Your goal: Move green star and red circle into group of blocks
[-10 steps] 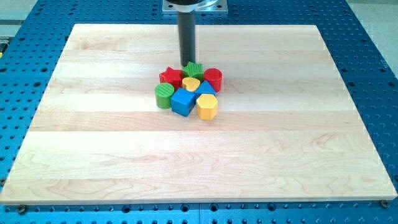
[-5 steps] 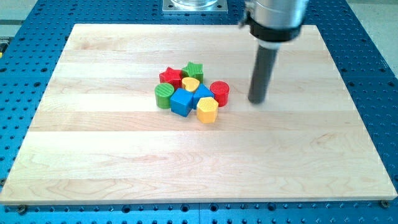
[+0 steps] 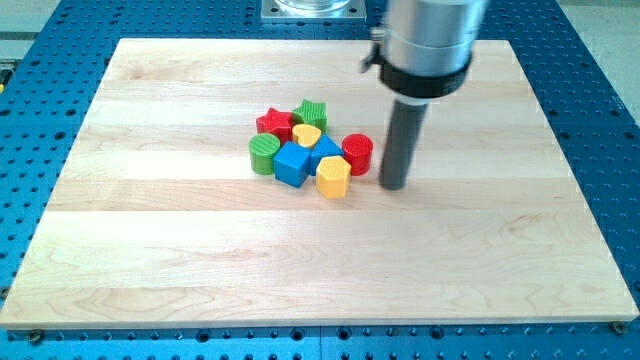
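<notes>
Left of the rod's tip, the other blocks sat bunched on the wooden table (image 3: 180, 260) — a red star (image 3: 273, 123), yellow heart (image 3: 306, 135), green cylinder (image 3: 263, 154), blue cube (image 3: 293, 163), yellow hexagon (image 3: 333, 176) — all touching.

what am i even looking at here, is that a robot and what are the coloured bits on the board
Yes. The grey cylinder with a dark rod is the end of a robot arm; it has no claw and holds nothing. My tip slides on the wooden board to push blocks. One camera looks down at the board. In a tight cluster sit a red star, green star, yellow heart, green cylinder, blue cube, another blue block, yellow hexagon and red cylinder. My tip stands just right of the red cylinder.
</notes>
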Robot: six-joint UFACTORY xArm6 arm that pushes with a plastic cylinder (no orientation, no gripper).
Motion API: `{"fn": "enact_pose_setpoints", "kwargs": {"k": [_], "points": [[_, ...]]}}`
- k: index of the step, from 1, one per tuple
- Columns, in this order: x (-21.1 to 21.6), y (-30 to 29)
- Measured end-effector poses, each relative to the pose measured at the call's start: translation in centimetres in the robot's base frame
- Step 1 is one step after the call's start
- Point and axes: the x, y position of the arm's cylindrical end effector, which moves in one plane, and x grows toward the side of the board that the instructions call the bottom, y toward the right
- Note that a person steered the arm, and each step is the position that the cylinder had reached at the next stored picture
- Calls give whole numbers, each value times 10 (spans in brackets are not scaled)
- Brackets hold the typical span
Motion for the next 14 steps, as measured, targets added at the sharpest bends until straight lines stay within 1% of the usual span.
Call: {"fn": "enact_pose_setpoints", "kwargs": {"k": [1,2,3,4,5,6,7,8,9,11,14], "points": [[-26,-14],[-31,-4],[-57,10],[-69,-30],[-69,-20],[-80,9],[-126,10],[-143,-21],[-128,-29],[-128,-28],[-128,-65]]}}
